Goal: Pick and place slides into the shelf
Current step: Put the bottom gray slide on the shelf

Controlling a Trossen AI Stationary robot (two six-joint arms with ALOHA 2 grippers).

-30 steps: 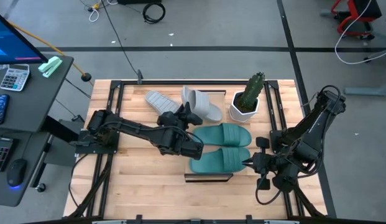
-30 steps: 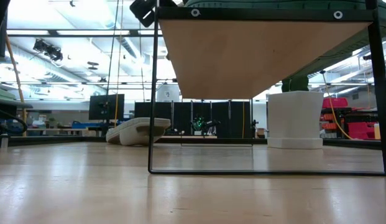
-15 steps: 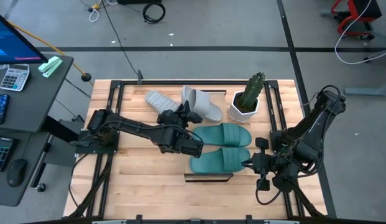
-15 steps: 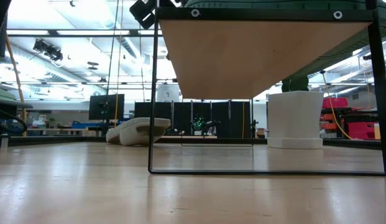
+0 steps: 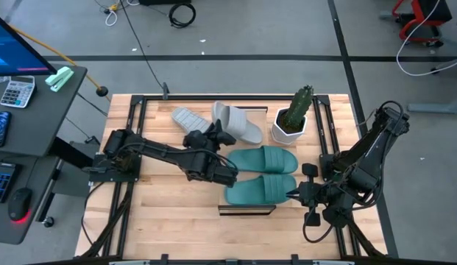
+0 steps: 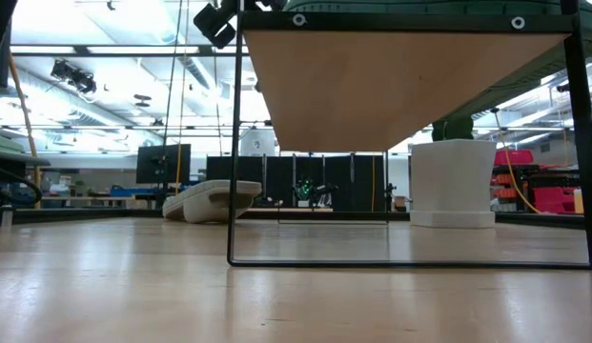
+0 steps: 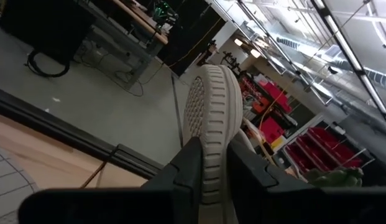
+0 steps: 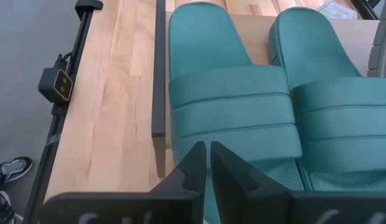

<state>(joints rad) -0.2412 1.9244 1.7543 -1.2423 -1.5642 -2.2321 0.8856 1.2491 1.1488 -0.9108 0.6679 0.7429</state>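
Two teal slides (image 5: 263, 174) lie side by side, strap up, on the shelf (image 5: 246, 210), a raised light-wood board whose underside (image 6: 400, 86) fills the top of the low view. One light grey slide (image 5: 187, 118) lies sole up on the tabletop at the far left. My left gripper (image 5: 212, 137) is shut on the other grey slide (image 5: 239, 123), above the shelf's far side. My right gripper (image 8: 204, 154) is shut, level at the toe end of the nearer teal slide (image 8: 230, 112). Whether it touches that slide, I cannot tell. My left gripper pinches the grey slide's sole rim (image 7: 208, 163) between its two fingers (image 7: 188, 167), coming roughly level from the table's left. The slide stands on its edge in the hold, ribbed sole showing, and it is lifted clear of the tabletop.
A white pot with a green cactus (image 5: 292, 118) stands at the far right, close to the held slide and the teal pair. Dark metal rails (image 5: 137, 125) run along the slatted tabletop's sides. Bare wood lies near and left of the shelf.
My left gripper has barely moved, and the grey slide is in about the same place. The right arm and the teal slides have kept still.
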